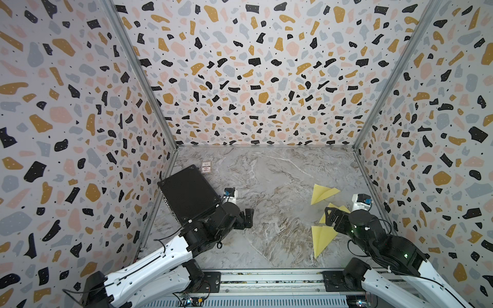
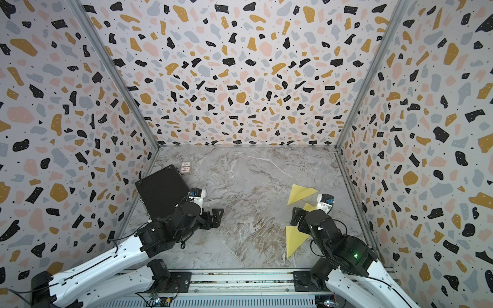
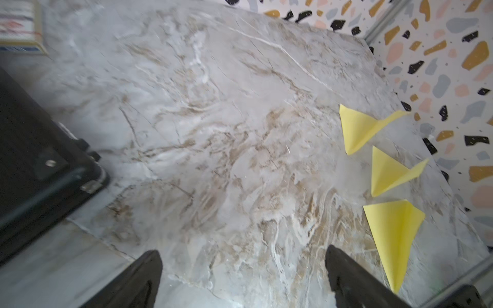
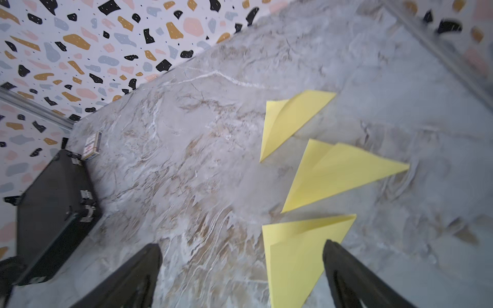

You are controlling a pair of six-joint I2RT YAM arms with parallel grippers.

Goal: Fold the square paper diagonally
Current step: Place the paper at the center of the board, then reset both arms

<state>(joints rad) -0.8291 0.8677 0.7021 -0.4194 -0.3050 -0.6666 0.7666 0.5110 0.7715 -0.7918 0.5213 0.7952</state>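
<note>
At the left of both top views a black case (image 1: pixel 188 196) sits by the wall, a small card box (image 1: pixel 206 167) just beyond its far corner. The left claw (image 1: pixel 246 217) hangs over bare marble surface (image 1: pixel 266 186) at lower centre, jaws spread wide, holding nothing (the wrist view shows only stone between its fingers (image 3: pixel 138 280)). Right of centre lie three yellow papers, each folded to a triangle: the far paper (image 1: pixel 321 193), the middle paper (image 4: pixel 338 170) partly hidden under the right arm, and the near paper (image 1: pixel 321 237). The right claw (image 4: pixel 241 277) gapes over the near one, gripping nothing.
</note>
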